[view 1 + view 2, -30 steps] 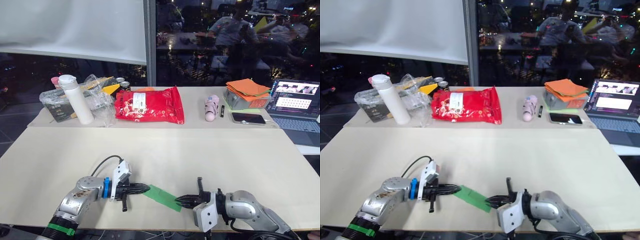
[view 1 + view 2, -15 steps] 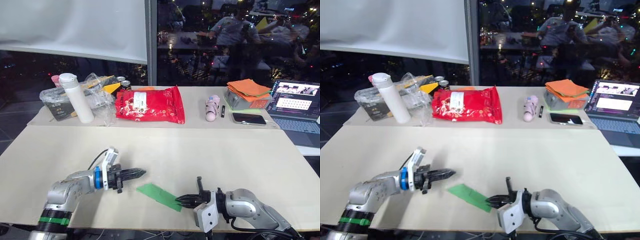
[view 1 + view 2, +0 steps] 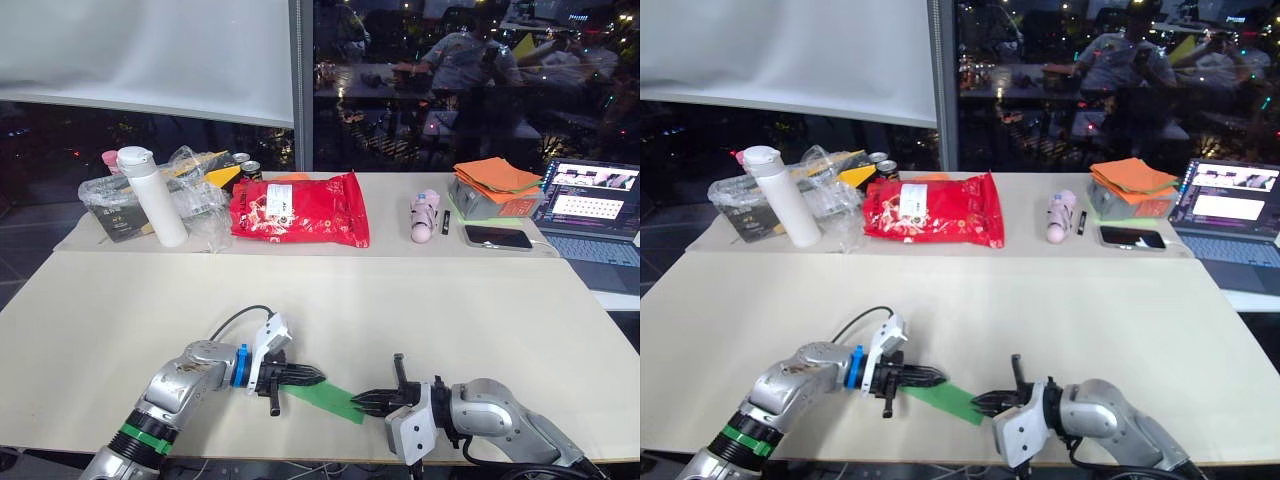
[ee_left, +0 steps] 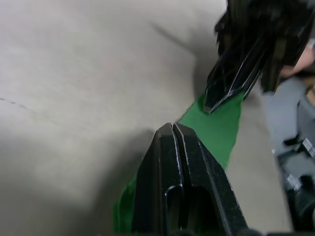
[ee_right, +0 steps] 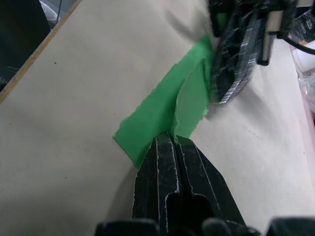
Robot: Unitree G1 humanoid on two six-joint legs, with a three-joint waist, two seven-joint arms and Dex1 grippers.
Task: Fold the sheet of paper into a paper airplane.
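Observation:
The sheet of paper (image 3: 334, 401) is a narrow bright green folded strip lying flat near the table's front edge. My left gripper (image 3: 318, 378) is shut, and its tips rest on the strip's left part (image 4: 216, 129). My right gripper (image 3: 356, 400) is also shut. Its tips (image 5: 172, 136) touch the strip's right end, where a crease with a slightly raised flap (image 5: 193, 105) begins. The two grippers point at each other, a short stretch of green between them. The left fingers (image 5: 230, 83) show across the strip in the right wrist view.
On the far table stand a white bottle (image 3: 152, 196), clear bags (image 3: 190, 200), a red glossy bag (image 3: 298, 210), a pink item (image 3: 424, 216), an orange cloth stack (image 3: 494, 182), a phone (image 3: 496, 237) and a laptop (image 3: 596, 205). The table's front edge (image 3: 300, 462) runs just in front of both grippers.
My left gripper lifted off to the left half a second ago and has come back onto the paper, farther right than before. The right gripper and the paper have stayed put.

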